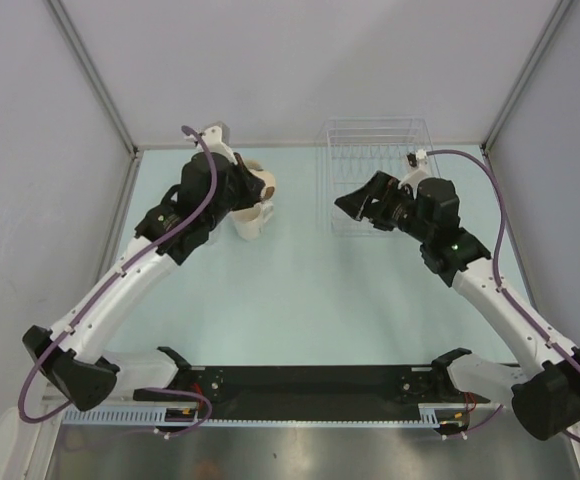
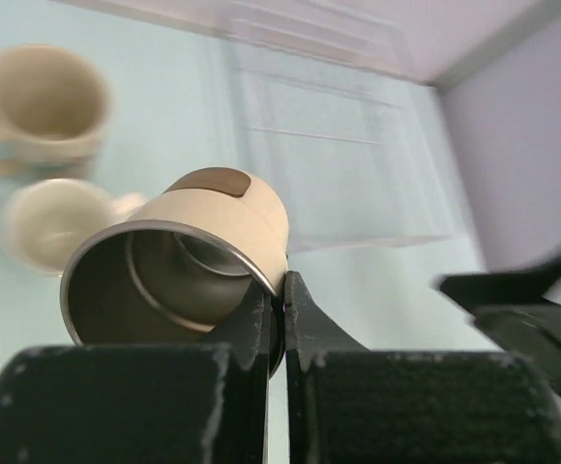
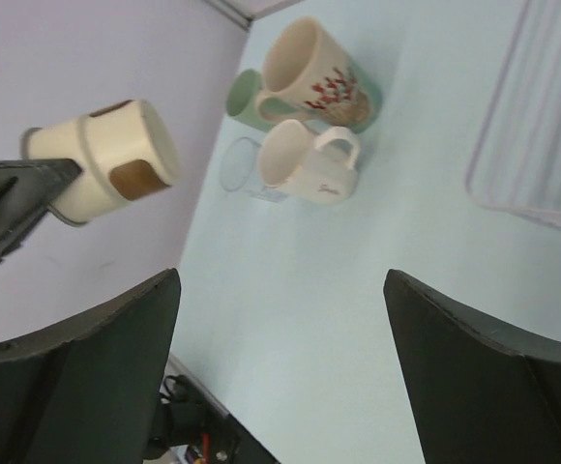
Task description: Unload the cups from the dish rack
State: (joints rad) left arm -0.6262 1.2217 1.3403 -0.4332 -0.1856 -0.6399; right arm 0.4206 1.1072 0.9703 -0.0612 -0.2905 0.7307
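Tan cup (image 2: 227, 217) lies on its side mid-air, centre of the left wrist view, mouth facing the camera, long axis running back toward upper right. Left pincer (image 2: 282, 290) is clamped on its rim. Cream cup (image 3: 310, 72), white handled cup (image 3: 305, 164) and pale green cup (image 3: 245, 97) stand grouped on the desk (image 1: 300, 290). Dish rack (image 1: 370, 150) sits upper right; right pincer (image 3: 280, 290) gapes wide.

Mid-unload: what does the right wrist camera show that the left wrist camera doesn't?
Only right wrist: the pale green cup, a clear glass, red print on the cream cup. Only left wrist: the tan cup's metal inside. Both: the tan cup held in the left gripper, the dish rack, the white handled cup.
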